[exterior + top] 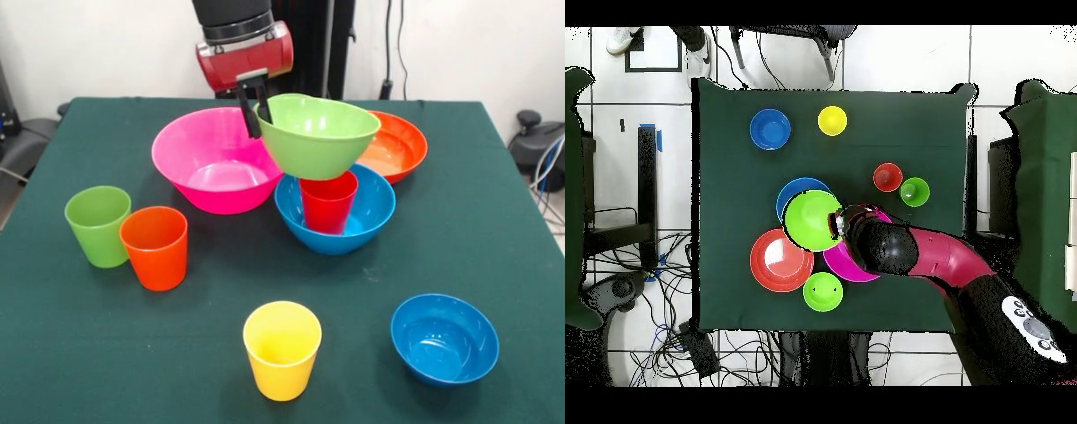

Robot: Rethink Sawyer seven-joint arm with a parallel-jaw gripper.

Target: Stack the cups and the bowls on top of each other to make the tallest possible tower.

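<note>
My gripper (257, 112) is shut on the left rim of the big light-green bowl (316, 134), one finger inside and one outside. The bowl sits slightly tilted right at the top of the red cup (328, 205); I cannot tell whether it rests on it. The red cup stands upright in the big blue bowl (335, 219). In the overhead view the green bowl (812, 220) covers the cup and most of the blue bowl (791, 191), with the gripper (843, 222) at its rim.
The big pink bowl (214, 159) is left of the tower and the wide orange bowl (397, 146) behind it. The light-green cup (98, 225) and orange cup (155, 247) stand at the left. The yellow cup (282, 350) and small blue bowl (444, 339) are in front. The small light-green bowl (822, 291) shows only overhead.
</note>
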